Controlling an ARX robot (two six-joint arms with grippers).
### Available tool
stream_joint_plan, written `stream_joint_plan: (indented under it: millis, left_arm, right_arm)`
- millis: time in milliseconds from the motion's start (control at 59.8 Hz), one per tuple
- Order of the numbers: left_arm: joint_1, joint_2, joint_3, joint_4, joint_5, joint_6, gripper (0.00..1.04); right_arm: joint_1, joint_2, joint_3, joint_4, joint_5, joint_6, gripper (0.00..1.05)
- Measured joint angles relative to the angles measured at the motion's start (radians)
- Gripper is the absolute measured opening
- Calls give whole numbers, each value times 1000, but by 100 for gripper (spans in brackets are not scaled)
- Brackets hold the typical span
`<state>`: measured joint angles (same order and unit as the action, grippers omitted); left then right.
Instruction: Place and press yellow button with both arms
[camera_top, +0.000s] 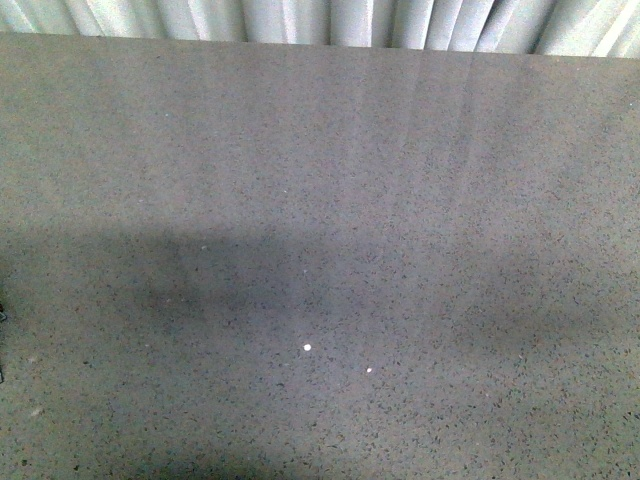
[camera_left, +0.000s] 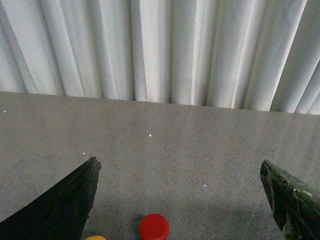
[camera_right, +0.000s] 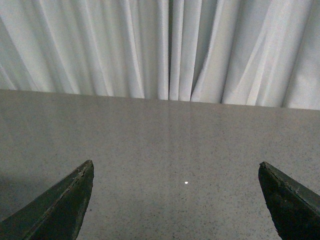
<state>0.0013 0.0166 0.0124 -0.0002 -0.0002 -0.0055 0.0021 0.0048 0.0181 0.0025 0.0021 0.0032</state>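
In the left wrist view only the top edge of the yellow button (camera_left: 95, 238) shows, at the picture's edge beside one black finger (camera_left: 65, 205). A red button cap (camera_left: 154, 226) stands next to it on the table. My left gripper (camera_left: 180, 170) is open, its jaws wide apart, with both buttons close in front of it. My right gripper (camera_right: 175, 172) is open over bare table, with nothing between its fingers (camera_right: 60, 210). Neither arm nor any button shows in the front view.
The grey speckled table (camera_top: 320, 250) fills the front view, with a shadow across its near half. A white pleated curtain (camera_top: 330, 20) hangs behind its far edge, and it also shows in both wrist views (camera_left: 165, 50) (camera_right: 165, 45).
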Motion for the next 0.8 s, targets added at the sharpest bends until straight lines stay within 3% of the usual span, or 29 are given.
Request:
stream_joint_plan:
  millis: [703, 736, 803]
  left_arm:
    - [0, 0, 0, 0, 0, 0, 96]
    - [15, 16, 8, -27, 53, -7, 96]
    - [113, 128, 74, -167, 309, -17, 96]
  right_arm:
    - [0, 0, 0, 0, 0, 0, 96]
    - [0, 0, 0, 0, 0, 0, 96]
    - [0, 0, 0, 0, 0, 0, 96]
